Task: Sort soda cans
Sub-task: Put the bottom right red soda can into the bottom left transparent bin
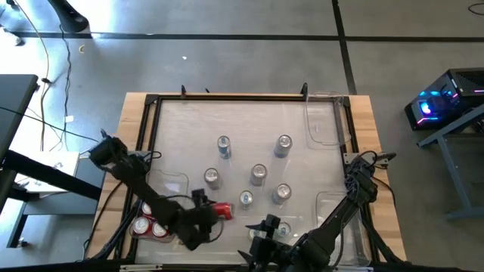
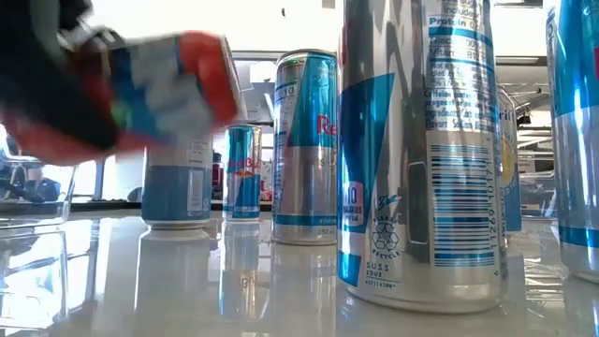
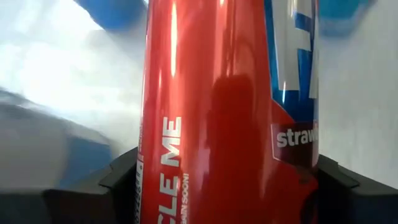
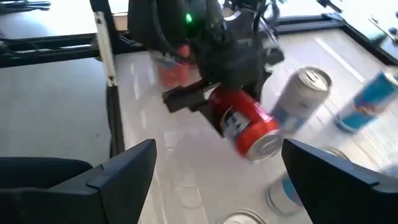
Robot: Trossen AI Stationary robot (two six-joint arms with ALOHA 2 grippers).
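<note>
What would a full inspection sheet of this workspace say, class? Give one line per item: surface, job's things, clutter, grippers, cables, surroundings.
Surface: glossy table top in a wooden frame.
Job's things: red can held tilted by the left gripper; three red cans in the left bin; silver-blue cans upright mid-table.
Clutter: nothing seen.
Grippers: left shut on the red can; right gripper open, empty, at the near edge.
Cables: loose cables on the floor, left.
Surroundings: lit computer case at right.

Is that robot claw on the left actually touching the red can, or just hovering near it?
Touching. In the left wrist view, the left gripper has dark fingers pressed against both sides of the red can.
</note>
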